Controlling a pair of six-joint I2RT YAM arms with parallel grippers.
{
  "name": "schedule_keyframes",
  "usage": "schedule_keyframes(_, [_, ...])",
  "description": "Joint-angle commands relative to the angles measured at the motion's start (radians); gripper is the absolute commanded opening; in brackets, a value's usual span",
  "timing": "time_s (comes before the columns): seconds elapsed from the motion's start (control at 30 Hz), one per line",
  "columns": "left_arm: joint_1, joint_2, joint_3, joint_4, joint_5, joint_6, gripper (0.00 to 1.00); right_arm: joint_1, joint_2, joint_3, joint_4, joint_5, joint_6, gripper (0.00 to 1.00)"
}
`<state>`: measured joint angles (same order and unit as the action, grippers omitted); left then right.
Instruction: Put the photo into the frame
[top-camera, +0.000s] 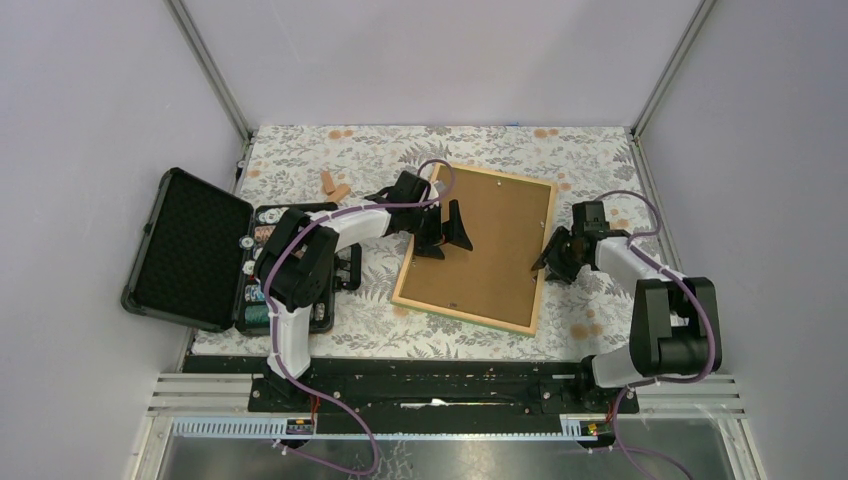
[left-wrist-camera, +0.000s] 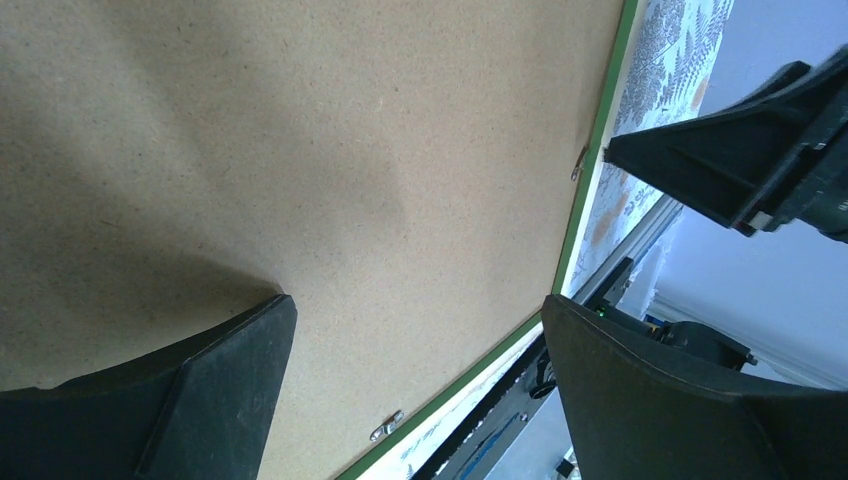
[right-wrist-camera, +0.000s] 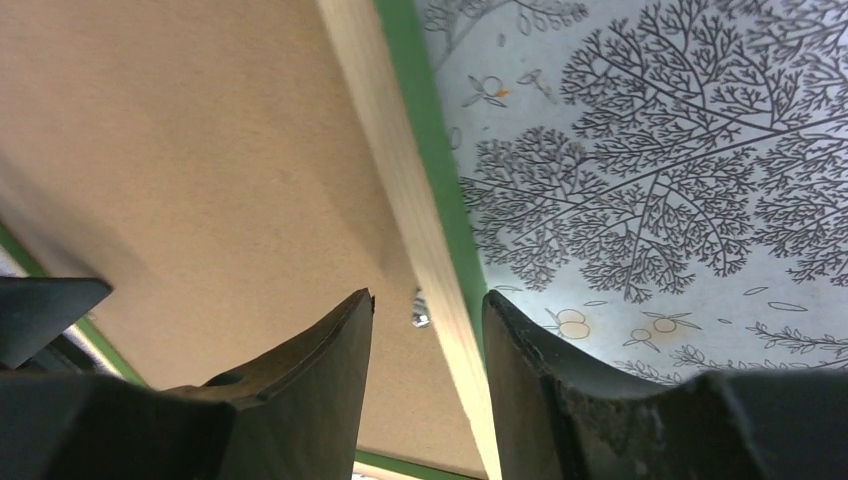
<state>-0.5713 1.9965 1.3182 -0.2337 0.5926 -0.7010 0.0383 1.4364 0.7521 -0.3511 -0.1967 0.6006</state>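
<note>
The frame (top-camera: 462, 316) lies face down in the middle of the table. Its light wood rail and green edge show in the right wrist view (right-wrist-camera: 400, 150) and the left wrist view (left-wrist-camera: 590, 170). A plain brown backing board (top-camera: 495, 250) fills it. The photo is hidden. My left gripper (top-camera: 447, 235) is open and hovers over the board's left part (left-wrist-camera: 300, 150), holding nothing (left-wrist-camera: 418, 300). My right gripper (top-camera: 548, 262) is open at the frame's right rail. Its fingers straddle the rail beside a small metal tab (right-wrist-camera: 420, 312).
An open black case (top-camera: 190, 250) with poker chips (top-camera: 262, 240) stands at the table's left, by the left arm. Small tan pieces (top-camera: 333, 185) lie at the back left. The floral cloth (right-wrist-camera: 650, 150) covers the table. Metal rails run along the near edge.
</note>
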Motion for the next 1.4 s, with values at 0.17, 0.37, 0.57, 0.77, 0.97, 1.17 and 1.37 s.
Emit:
schedule_keyframes(0.17, [-0.004, 0.002, -0.023, 0.037, 0.035, -0.025, 0.99, 0.045, 0.093, 0.025, -0.066, 0.081, 0.033, 0.47])
schedule_keyframes(0.37, [-0.004, 0.003, -0.027, 0.042, 0.037, -0.029, 0.99, 0.067, 0.145, -0.007, -0.035, 0.136, 0.087, 0.28])
schedule_keyframes(0.57, [-0.003, 0.003, -0.026, 0.042, 0.039, -0.029, 0.99, 0.067, 0.147, -0.103, 0.107, 0.069, 0.189, 0.00])
schedule_keyframes(0.77, [-0.004, 0.005, -0.026, 0.042, 0.041, -0.031, 0.99, 0.067, 0.067, -0.086, 0.073, 0.122, 0.190, 0.00])
schedule_keyframes(0.97, [-0.004, 0.010, -0.037, 0.063, 0.056, -0.047, 0.99, 0.067, 0.069, 0.010, -0.068, 0.165, 0.023, 0.00])
schedule_keyframes(1.17, [-0.010, -0.072, -0.013, 0.018, -0.006, 0.042, 0.99, 0.067, 0.130, 0.061, -0.208, 0.155, -0.192, 0.00])
schedule_keyframes(1.37, [0.005, -0.201, 0.029, -0.096, -0.230, 0.165, 0.99, 0.070, 0.123, 0.075, -0.227, 0.055, -0.309, 0.00])
